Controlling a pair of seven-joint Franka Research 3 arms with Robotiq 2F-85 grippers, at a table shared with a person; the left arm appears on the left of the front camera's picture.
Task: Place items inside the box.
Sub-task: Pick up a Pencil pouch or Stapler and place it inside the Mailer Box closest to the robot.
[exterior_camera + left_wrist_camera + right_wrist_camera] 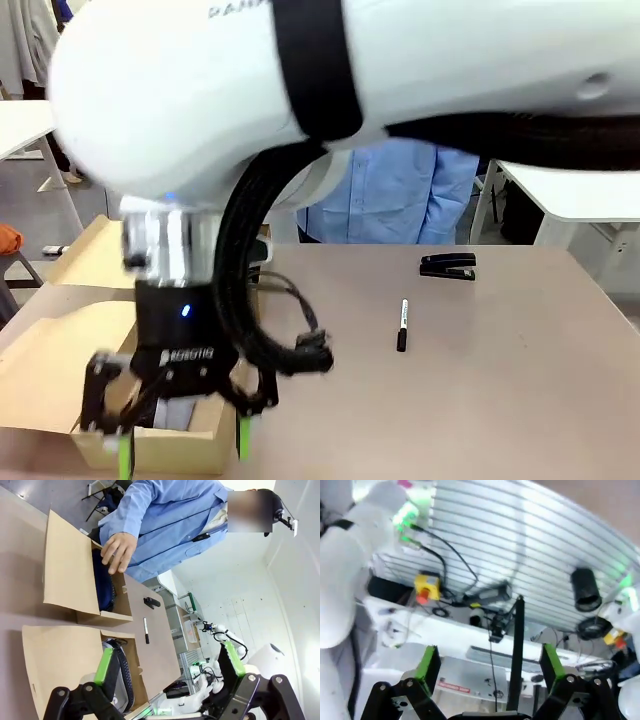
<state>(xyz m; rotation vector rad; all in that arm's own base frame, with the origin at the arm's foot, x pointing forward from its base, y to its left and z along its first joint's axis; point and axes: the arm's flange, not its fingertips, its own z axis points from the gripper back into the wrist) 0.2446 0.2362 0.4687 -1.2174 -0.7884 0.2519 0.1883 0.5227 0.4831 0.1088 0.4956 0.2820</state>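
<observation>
Two items are lying outside the box, on the bare table: one black marker pen and, beyond it towards the person, one black stapler.

Box: sitting at the robot's left, with a navy pouch lying inside and the person's hand hovering at its far rim.

Left gripper: held off to the left of the box, jaws spread, carrying nothing.

Right gripper: jaws standing wide, gripping nothing, pointing at room fittings rather than the table.

Bearing: both loose items are lying to the left gripper's right, the pen nearer and well apart from the box. The pen's long axis is running near-to-far, dark end toward the robot. The stapler's is running side to side.

Judgement: a pick of the pen is calling for jaws closing across the table's width.
</observation>
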